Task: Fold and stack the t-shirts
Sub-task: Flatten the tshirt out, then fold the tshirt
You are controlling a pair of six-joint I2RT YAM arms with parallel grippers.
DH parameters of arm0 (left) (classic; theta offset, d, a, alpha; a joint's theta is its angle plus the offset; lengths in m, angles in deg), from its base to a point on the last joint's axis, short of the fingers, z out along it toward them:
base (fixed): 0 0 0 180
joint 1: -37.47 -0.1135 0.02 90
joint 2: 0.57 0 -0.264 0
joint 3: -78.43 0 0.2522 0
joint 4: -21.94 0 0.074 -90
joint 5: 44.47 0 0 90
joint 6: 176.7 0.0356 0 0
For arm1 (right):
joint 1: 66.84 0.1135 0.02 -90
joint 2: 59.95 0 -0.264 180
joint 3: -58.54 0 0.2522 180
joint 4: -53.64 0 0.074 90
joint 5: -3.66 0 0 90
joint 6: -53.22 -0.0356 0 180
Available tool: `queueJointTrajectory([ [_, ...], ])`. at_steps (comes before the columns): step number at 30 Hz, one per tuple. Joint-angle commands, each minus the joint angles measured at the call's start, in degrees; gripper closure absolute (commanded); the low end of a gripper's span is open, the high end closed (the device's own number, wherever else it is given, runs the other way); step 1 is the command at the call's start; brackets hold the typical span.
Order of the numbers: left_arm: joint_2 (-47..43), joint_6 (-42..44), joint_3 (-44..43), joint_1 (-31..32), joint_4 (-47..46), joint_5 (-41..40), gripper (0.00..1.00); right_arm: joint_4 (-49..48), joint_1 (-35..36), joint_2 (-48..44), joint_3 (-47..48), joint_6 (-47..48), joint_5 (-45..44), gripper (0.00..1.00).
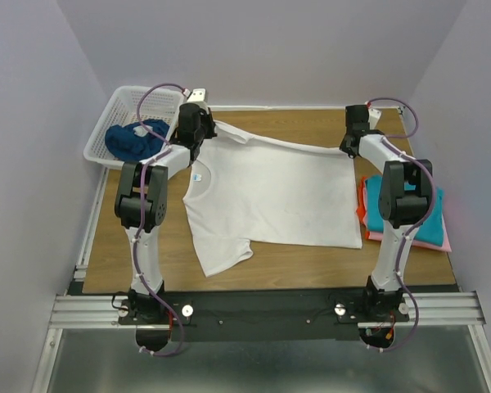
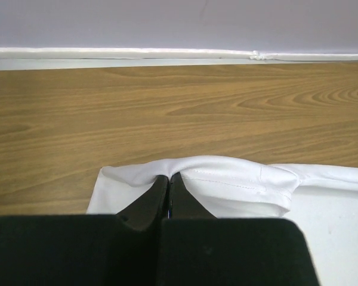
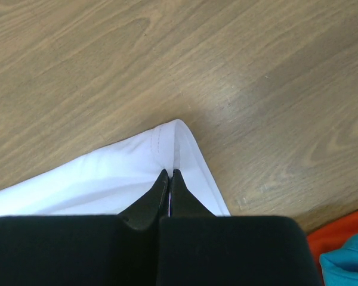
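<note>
fold step: left gripper and right gripper each pinch the white shirt's far edge (sleeve, hem corner); next move should carry it nearward evenly.

We are holding our white-and-black six-joint left arm stretched forward from its base at the near edge, with the elbow raised and the forearm angling inward toward the far side. Its black two-finger left gripper is pinching a fold of the white cloth t-shirt, jaws pressed together. We are holding our white-and-black right arm in a mirrored pose, elbow up and wrist far forward. Its black two-finger right gripper is clamping a hemmed corner of the same shirt, fingertips meeting.
</note>
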State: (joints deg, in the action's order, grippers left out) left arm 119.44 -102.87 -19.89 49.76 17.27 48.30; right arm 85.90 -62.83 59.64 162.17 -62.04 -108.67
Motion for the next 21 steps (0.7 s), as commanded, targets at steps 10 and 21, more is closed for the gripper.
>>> queueJointTrajectory([
  [10,-7.0,-4.4,9.1,-0.5,-2.2,3.4,1.0,-0.7,-0.4,-6.0,-5.5,1.3,3.7,0.99],
  [21,-17.0,-9.0,21.4,-0.5,-1.6,2.1,1.0,0.0,-0.4,-12.2,-10.6,1.8,3.9,0.99],
])
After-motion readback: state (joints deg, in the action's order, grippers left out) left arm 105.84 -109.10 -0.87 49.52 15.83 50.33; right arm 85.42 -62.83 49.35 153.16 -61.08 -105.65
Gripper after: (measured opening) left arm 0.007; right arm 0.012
